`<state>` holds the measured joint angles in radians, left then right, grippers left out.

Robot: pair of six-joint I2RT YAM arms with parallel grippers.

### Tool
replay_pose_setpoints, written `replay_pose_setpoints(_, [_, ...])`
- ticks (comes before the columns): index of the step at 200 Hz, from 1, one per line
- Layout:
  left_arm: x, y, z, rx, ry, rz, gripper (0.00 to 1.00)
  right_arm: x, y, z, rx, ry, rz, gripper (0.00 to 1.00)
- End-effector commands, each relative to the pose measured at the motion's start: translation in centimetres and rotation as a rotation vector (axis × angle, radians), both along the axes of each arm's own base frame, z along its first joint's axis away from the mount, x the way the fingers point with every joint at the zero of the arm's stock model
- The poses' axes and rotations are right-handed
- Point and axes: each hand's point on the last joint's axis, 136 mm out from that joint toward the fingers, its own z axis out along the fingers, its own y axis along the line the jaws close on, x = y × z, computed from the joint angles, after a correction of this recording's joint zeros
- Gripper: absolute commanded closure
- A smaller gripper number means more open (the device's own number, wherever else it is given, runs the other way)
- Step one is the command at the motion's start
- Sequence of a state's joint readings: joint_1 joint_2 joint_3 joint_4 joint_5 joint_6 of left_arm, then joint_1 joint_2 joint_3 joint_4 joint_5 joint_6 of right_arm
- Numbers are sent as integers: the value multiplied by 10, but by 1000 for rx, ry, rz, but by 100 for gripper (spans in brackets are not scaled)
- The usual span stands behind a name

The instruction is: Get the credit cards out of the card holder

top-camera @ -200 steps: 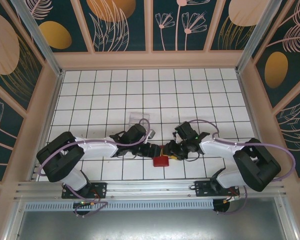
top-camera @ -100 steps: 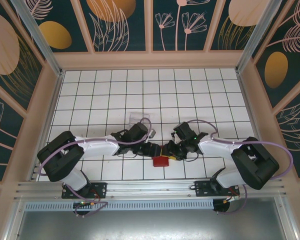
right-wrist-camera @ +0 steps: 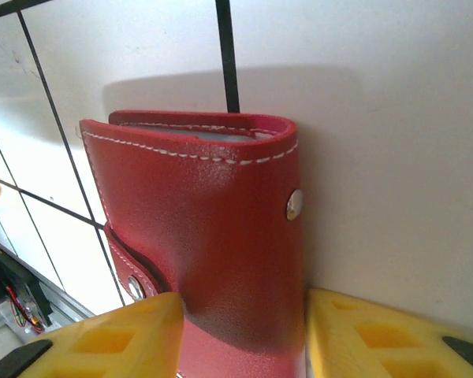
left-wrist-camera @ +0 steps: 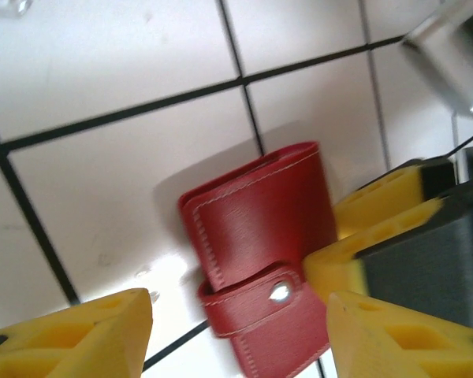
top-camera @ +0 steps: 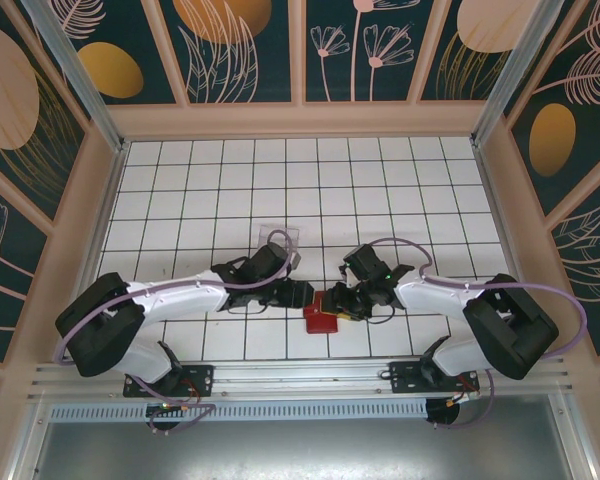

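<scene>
While the red card holder (top-camera: 323,319) sits closed near the middle of the table's (top-camera: 230,180) near edge, between the two arm bases, the right gripper (top-camera: 332,305) clamps it by one end. Its yellow fingers (right-wrist-camera: 102,339) press against either face, apparently to steady it for the other arm. The left gripper (top-camera: 302,293) hovers just beside the holder from the opposite side, jaws spread wide and touching nothing. In its wrist view the holder lies in the gap between them, the closure tab (left-wrist-camera: 248,303) facing the camera with its metal snap (left-wrist-camera: 280,293) fastened. That approach looks aimed at the tab, which must be popped before anything can come out. Whether the holder rests on the tiles or is raised slightly off them cannot be told, though it throws a shadow on the white surface. No credit cards are out; a thin grey-blue strip at the holder's top edge in the right wrist view may be lining or card edges. A clear plastic box (top-camera: 278,238) stands farther back toward the table's middle, well apart. The task looks barely begun: next comes a careful pinch on the small tab without dragging the holder from the right grip.
</scene>
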<state>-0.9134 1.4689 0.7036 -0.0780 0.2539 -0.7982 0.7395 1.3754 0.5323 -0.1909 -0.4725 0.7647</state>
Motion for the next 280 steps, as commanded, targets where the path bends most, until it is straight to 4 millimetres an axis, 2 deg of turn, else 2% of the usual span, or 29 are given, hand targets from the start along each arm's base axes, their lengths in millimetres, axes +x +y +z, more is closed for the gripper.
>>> replay_pose_setpoints(1, [-7,3,-9,-15,44,20,40,-1,-1,2,-14,-14,15,55])
replay_pose_setpoints(40, [-12,-9,-15,-67,83,-6,41,-2,2,0,0,-10,27,56])
replay_pose_setpoints(59, [-13,-14,-17,-88,99,-16,48,-1,4,1,12,-12,25,59])
replay_pose_setpoints(105, [-14,-21,-16,-116,104,-27,54,4,13,10,60,-28,20,64])
replay_pose_setpoints(193, [-15,-26,-22,-121,128,-38,56,4,25,11,108,-19,39,57])
replay_pose_setpoints(214, [-14,-25,-25,-103,133,-30,56,4,28,18,131,-35,47,56])
replay_pose_setpoints(234, [-10,-27,-18,-132,111,-22,52,7,29,25,140,-67,53,52])
replay_pose_setpoints(280, [-8,-17,-15,-203,107,39,55,11,37,34,193,-83,40,53])
